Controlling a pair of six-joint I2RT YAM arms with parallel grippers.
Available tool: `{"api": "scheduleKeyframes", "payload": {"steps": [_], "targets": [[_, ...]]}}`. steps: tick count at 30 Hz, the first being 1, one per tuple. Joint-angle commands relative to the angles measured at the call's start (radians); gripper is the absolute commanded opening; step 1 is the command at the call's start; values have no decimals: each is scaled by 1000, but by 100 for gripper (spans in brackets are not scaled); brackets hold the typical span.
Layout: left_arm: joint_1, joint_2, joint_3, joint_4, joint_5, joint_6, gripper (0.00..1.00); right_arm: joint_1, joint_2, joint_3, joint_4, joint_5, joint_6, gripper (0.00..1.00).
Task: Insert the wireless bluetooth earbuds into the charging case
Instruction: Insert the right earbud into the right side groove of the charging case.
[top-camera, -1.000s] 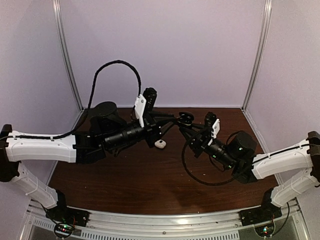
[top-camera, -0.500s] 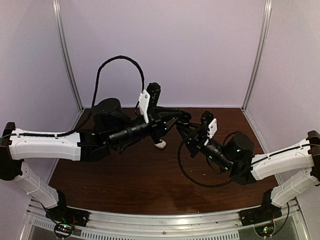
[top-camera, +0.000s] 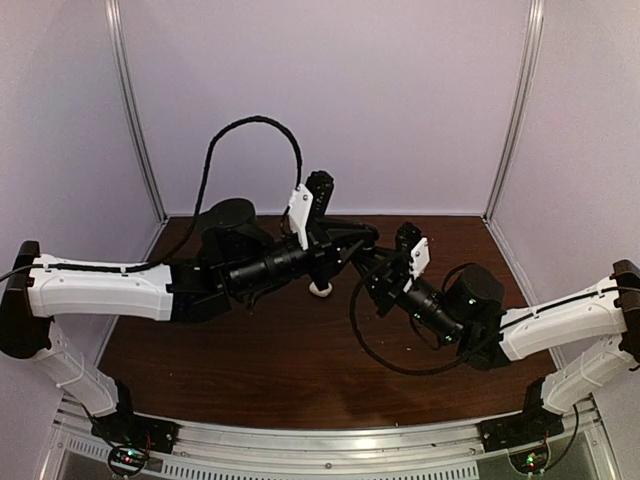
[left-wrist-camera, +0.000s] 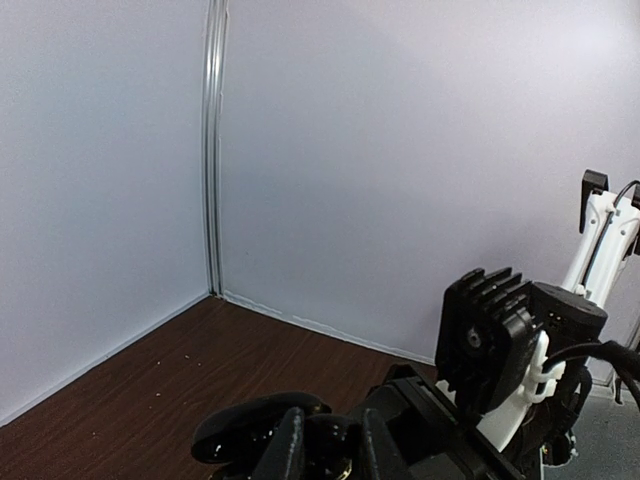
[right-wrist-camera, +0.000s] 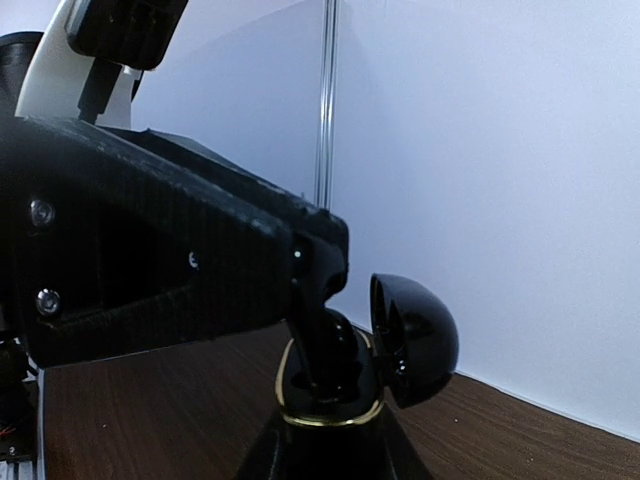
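Note:
My right gripper (top-camera: 374, 264) is shut on a black charging case with a gold rim (right-wrist-camera: 330, 415) and holds it above the table. Its lid (right-wrist-camera: 415, 340) stands open; the lid also shows in the left wrist view (left-wrist-camera: 250, 435). My left gripper (top-camera: 364, 242) reaches down into the case mouth. It is shut on a black earbud (right-wrist-camera: 345, 350), seen dark between its fingers (left-wrist-camera: 290, 445). In the right wrist view one left finger (right-wrist-camera: 315, 300) stands over the earbud in the case opening. The other earbuds are out of view.
A small white rounded case (top-camera: 320, 290) lies on the brown table (top-camera: 300, 360) just under the left wrist. White walls close the back and sides. A black cable (top-camera: 365, 340) loops above the table by the right arm.
The left gripper has moved right and toward the back. The right gripper has moved left to meet it. The two grippers now stand tight together. The white case has not moved.

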Motion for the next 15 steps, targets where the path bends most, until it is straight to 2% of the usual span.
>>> {"api": "scheduleKeyframes", "payload": {"steps": [1, 15], "targets": [[-5, 15, 38, 23, -6, 8, 9, 13, 0, 28, 7, 18, -4, 0], [-4, 42, 64, -38, -15, 13, 10, 15, -26, 28, 8, 28, -11, 0]]}}
